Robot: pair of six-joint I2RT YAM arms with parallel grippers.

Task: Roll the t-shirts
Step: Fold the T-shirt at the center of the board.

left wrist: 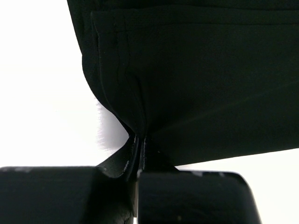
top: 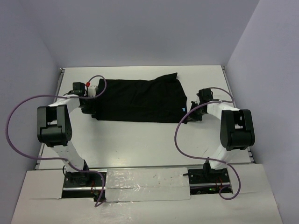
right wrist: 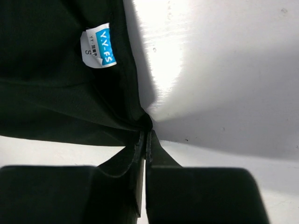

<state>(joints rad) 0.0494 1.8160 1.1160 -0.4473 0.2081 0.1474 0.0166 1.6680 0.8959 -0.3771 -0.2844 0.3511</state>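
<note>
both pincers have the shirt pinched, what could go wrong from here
1. The left pincer and right pincer each hold only a thin pinch at the edge of the shirt; a pull could slip it free.
2. The shirt's far right corner sticks out unevenly in the top view, so a roll may come out crooked.
3. The left arm's cable loops over the shirt's corner and might snag.

The black t-shirt (left wrist: 196,84) runs off the top and right edges of the left wrist view, where the bottom edge crops the left hand (left wrist: 140,145). In the right wrist view the bottom edge crops the right hand (right wrist: 144,140), and on the neck label (right wrist: 99,46) the middle line of print is too small to read.
</note>
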